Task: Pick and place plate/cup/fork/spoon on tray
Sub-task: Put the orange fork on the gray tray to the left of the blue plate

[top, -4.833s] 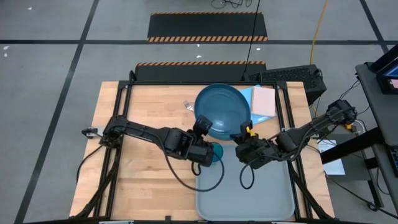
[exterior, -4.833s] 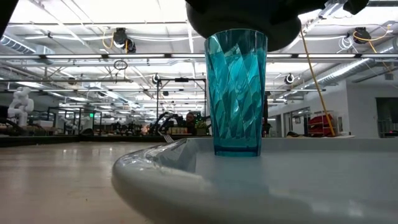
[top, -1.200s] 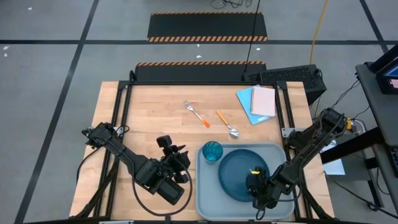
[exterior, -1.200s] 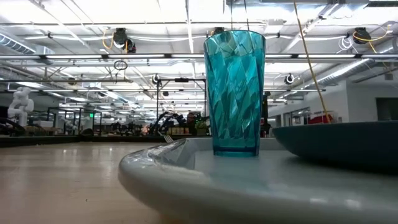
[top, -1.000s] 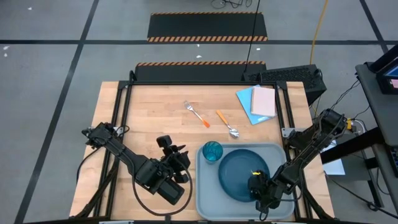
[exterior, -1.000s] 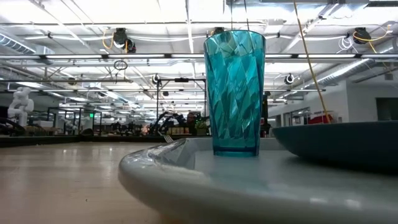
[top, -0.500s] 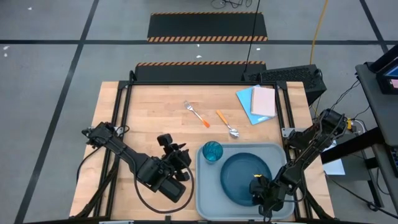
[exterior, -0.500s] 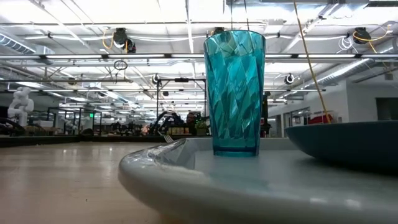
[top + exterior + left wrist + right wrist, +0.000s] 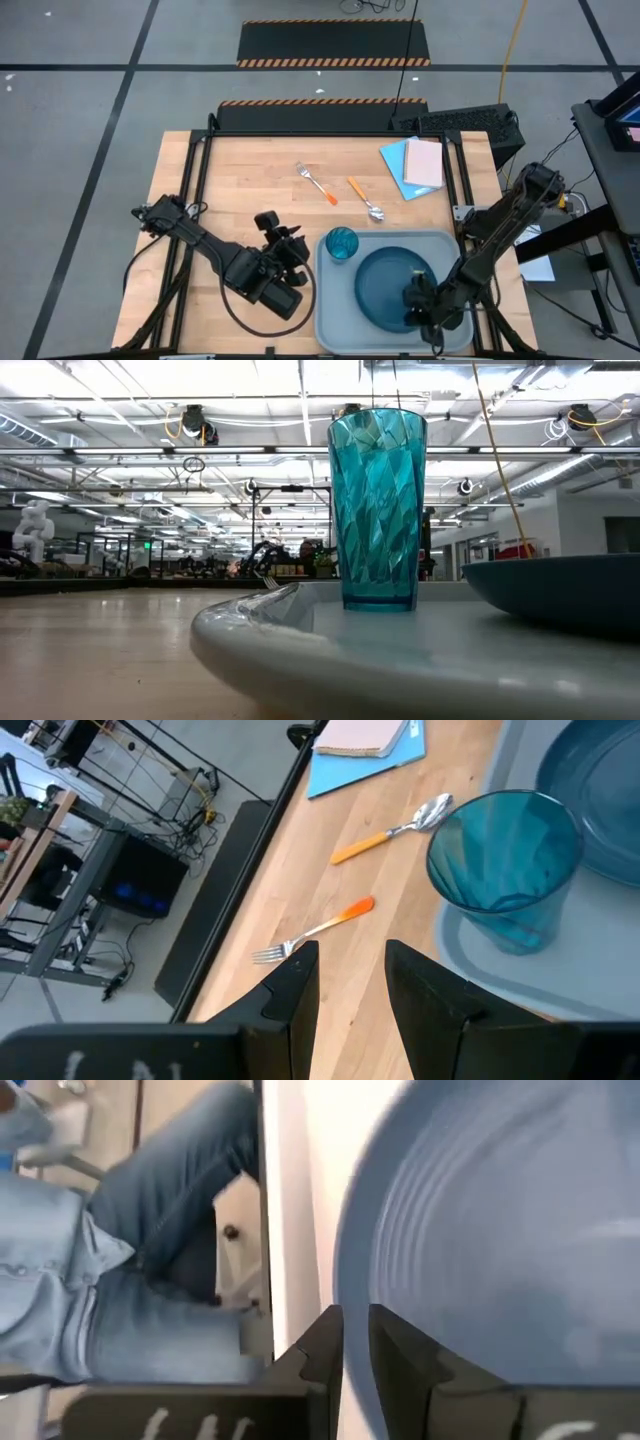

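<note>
Two dishes were placed: teal-blue plate point(image 9: 396, 288), teal tumbler point(image 9: 342, 243) on grey tray point(image 9: 330, 326), lower centre. Orange-handled fork point(image 9: 316, 183), spoon point(image 9: 365, 199) left upper centre. Right gripper point(image 9: 422, 304) nearly closed at plate rim, grip unclear; left gripper point(image 9: 350, 982) parted, empty.

A light wooden table point(image 9: 250, 190) is carrying a pale grey-blue tray point(image 9: 335, 315) at its near right. A fork point(image 9: 316, 183) and a spoon point(image 9: 365, 199) are lying side by side mid-table. Blue and pink flat sheets point(image 9: 415, 165) are resting at the far right corner.

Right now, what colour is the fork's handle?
Orange. The fork lies on the wooden table, clearest in the left wrist view.
</note>
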Robot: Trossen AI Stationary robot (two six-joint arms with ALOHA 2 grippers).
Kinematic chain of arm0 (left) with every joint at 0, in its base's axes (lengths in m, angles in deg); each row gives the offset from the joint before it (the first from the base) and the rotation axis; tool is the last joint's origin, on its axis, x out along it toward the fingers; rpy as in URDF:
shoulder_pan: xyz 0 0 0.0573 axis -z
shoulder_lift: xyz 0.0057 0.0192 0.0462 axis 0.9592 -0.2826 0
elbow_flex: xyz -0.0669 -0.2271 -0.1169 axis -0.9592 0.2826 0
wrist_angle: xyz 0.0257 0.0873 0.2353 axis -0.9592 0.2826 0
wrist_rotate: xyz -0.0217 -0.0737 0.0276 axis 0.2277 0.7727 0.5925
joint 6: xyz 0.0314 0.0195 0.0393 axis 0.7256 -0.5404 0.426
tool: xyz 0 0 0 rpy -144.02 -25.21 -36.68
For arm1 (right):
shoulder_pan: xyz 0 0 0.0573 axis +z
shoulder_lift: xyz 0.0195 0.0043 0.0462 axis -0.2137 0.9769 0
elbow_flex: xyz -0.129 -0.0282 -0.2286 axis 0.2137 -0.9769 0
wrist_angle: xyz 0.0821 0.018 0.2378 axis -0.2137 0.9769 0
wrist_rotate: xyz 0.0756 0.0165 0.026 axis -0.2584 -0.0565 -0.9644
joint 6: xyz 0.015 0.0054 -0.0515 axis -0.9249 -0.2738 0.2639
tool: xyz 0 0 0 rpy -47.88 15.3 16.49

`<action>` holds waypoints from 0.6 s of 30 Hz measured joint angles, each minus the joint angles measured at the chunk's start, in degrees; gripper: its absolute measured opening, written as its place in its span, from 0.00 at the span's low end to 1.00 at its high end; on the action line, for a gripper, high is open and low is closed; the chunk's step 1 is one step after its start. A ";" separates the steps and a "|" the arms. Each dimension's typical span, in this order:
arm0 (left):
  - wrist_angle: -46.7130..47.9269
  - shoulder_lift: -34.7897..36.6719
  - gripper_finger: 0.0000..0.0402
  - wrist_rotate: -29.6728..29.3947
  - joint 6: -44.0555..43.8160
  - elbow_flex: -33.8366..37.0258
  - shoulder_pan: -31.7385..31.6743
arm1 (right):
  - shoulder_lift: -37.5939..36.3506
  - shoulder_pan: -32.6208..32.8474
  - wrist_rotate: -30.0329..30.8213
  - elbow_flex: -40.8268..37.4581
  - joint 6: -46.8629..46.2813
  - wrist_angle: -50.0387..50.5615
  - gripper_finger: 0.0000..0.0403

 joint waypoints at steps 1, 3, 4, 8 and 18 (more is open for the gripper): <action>-0.01 0.00 0.30 -0.02 0.00 -0.02 -0.17 | -1.52 -0.30 1.13 0.04 1.23 1.20 0.11; -0.13 0.00 0.30 -0.02 0.00 0.00 -0.69 | -4.48 -0.73 4.52 0.04 3.63 4.21 0.11; -0.15 0.00 0.30 -0.02 0.02 -0.02 -0.82 | -5.92 -1.04 6.40 0.06 4.82 5.81 0.11; -0.16 0.00 0.30 -0.04 0.25 0.00 -1.88 | -11.30 -2.47 15.11 0.06 8.41 12.75 0.11; -0.81 0.00 0.30 -0.84 -0.39 1.28 -6.26 | -17.63 -6.81 30.48 0.04 18.53 22.40 0.11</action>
